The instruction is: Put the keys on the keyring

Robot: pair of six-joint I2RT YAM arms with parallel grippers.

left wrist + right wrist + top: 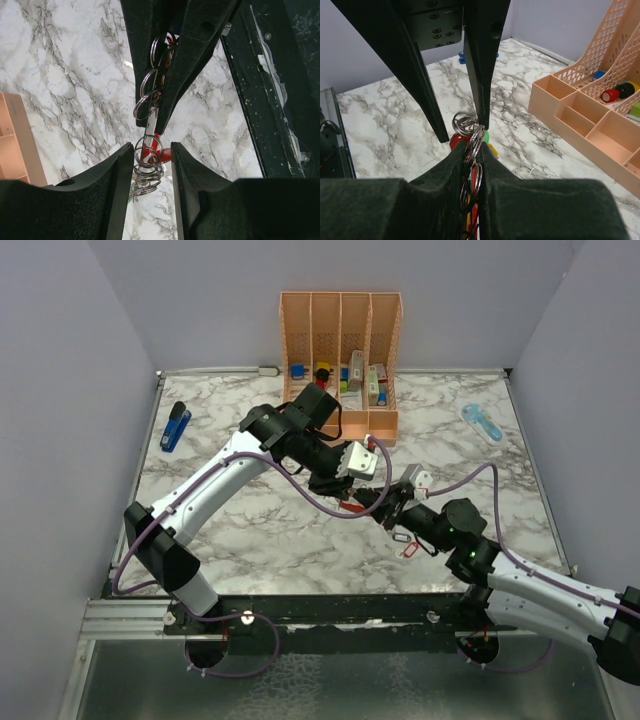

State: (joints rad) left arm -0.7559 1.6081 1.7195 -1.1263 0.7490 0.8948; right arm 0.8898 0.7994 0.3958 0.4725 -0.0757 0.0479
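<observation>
My right gripper [472, 147] is shut on a stack of silver split rings [474, 142] and a red piece, apparently the keyring [456, 141], held well above the table. Green [486, 136] and yellow [493, 149] key heads show behind the rings. My left gripper [152, 155] is open, its two fingers on either side of the ring bunch [147, 155] and the red keyring [150, 144]. In the top view the two grippers meet at mid-table, left [335, 488] and right [375, 502]. A loose key with a red tag [406, 549] lies beside the right arm.
An orange desk organizer [340, 360] with small items stands at the back centre. A blue stapler [175, 427] lies back left and a light blue object [482, 422] back right. A black rail [330, 610] runs along the front edge.
</observation>
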